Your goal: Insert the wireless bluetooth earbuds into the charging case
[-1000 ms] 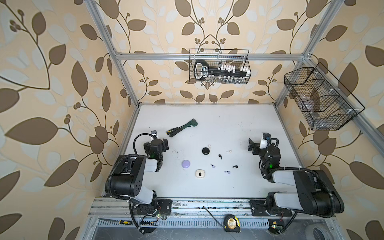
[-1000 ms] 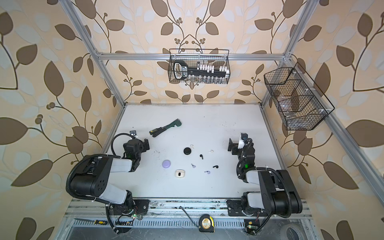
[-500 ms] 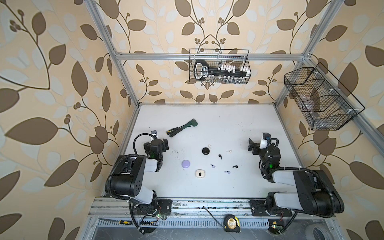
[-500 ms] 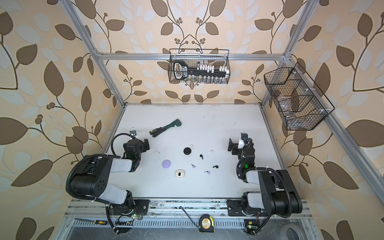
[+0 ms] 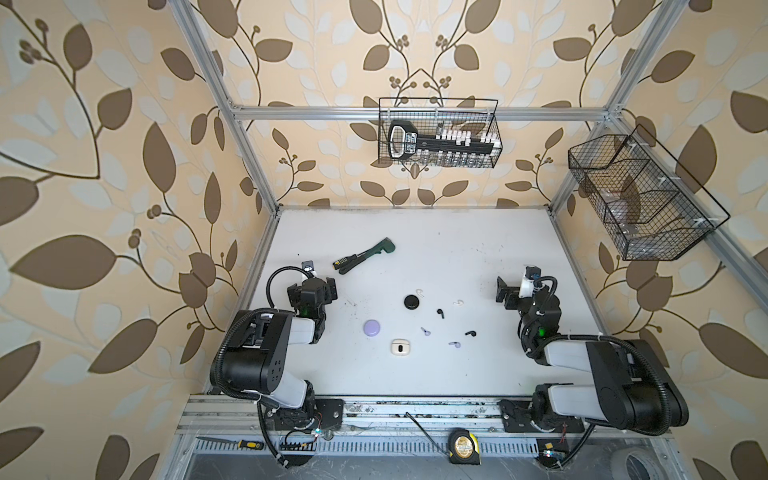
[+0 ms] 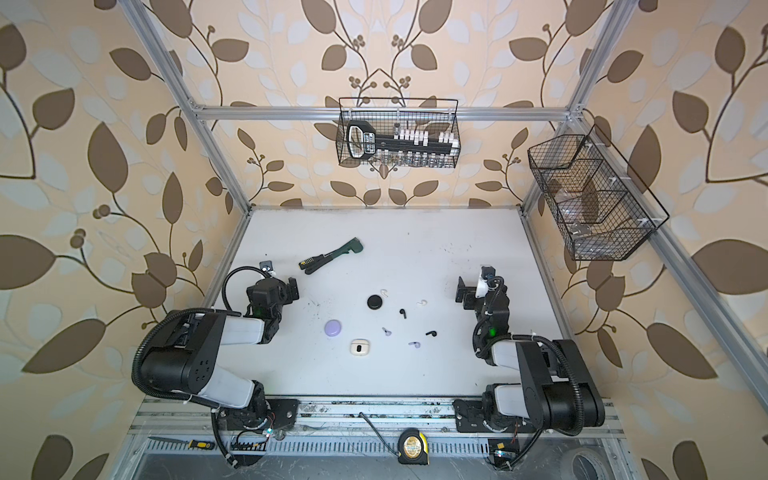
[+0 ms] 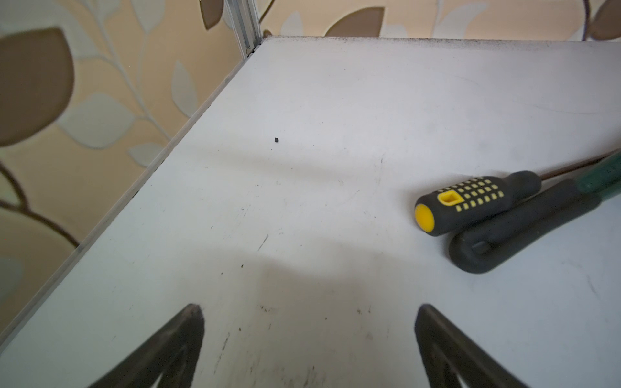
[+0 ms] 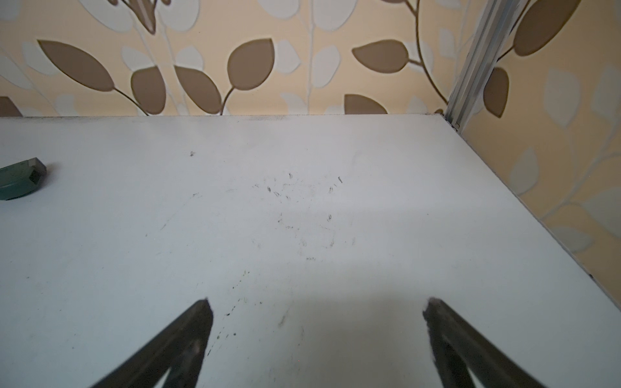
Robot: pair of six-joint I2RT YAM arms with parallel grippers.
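Saw no change over the last second; found left gripper [image 5: 312,289] and right gripper [image 5: 523,291] parked at mid-left and mid-right, jaws wide apart, empty; found earbuds [image 5: 440,313] scattered at centre frame, outside white charging case [image 5: 399,346]; judged insertion unstarted.

Open room on the white table [image 5: 436,241]: the far right and the near strip lie bare. At far left a screwdriver [image 7: 470,201] and a green-handled tool [image 5: 374,251] lie side by side, just beyond the left gripper [image 7: 309,309] and to its right. A black case [image 5: 412,301], lilac case [image 5: 371,328], white case [image 5: 400,346] and scattered earbuds [image 5: 440,313] crowd the middle; bare board stretches ahead of the right gripper [image 8: 318,302] to the far wall.
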